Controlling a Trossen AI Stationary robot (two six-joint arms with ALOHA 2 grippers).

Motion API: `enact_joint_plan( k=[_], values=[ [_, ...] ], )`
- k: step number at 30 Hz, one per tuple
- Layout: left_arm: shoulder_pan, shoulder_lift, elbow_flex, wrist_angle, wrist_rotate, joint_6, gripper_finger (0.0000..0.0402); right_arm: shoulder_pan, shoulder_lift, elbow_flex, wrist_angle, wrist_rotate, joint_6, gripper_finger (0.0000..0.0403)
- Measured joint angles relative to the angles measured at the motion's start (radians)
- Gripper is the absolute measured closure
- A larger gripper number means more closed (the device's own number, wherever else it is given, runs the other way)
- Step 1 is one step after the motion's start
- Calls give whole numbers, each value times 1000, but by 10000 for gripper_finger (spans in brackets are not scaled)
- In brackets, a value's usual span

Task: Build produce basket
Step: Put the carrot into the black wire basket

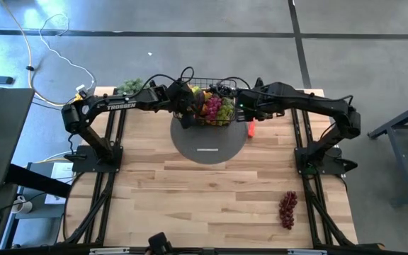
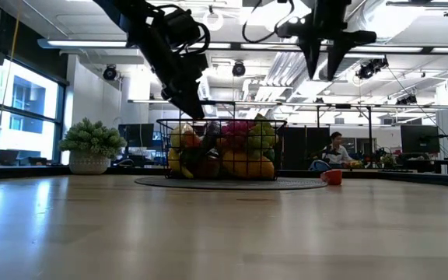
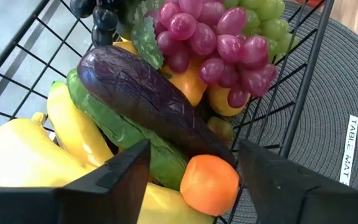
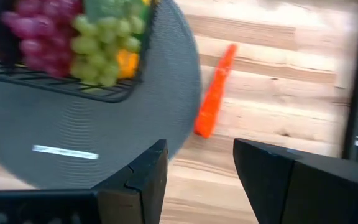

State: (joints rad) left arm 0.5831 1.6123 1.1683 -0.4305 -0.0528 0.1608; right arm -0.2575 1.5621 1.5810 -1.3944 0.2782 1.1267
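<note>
Left hand [image 3: 191,168] is right over the basket [image 1: 214,99], fingers spread apart and holding nothing, an orange sitting just between the fingertips on top of the pile. Beside it lies the eggplant [image 3: 148,102], a green cucumber [image 3: 126,127] under that, yellow bananas [image 3: 55,143] along the back wire wall, and red grapes [image 3: 213,46] with green grapes [image 3: 263,15] heaped at the far end. Basket stands on the round grey mat [image 1: 207,145] at the back of the bench [image 1: 204,198], packed full, fruit rising above the rim in the low view.

Right hand [image 4: 197,168] hangs above the mat's edge, just to the right of the basket, fingers parted and empty. Below it a red chili [image 4: 213,99] lies on the bare wood, touching the mat's rim. One bunch of dark red grapes [image 1: 287,209] sits alone, well apart, near the front right corner of the bench. A leafy green bunch [image 2: 92,140] stands at the back left. A person [image 2: 333,152] sits in the room behind
</note>
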Motion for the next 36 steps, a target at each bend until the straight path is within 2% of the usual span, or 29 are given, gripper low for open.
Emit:
enact_joint_plan(
  k=[7,16,23,28,36],
  values=[
    [1,-6,0,-4,-5,0,142,-9,1,0,-112,49,-1,237],
    [6,-81,0,-6,-19,19,140,-43,0,-3,-176,78,-39,237],
    [8,-162,0,8,-74,34,140,-108,-10,-80,-169,88,-97,237],
    [8,-205,0,19,-104,34,140,-165,-63,-190,-66,15,-127,238],
    [11,-222,0,42,-146,60,140,-224,-127,-407,256,-126,-140,238]
  ],
)
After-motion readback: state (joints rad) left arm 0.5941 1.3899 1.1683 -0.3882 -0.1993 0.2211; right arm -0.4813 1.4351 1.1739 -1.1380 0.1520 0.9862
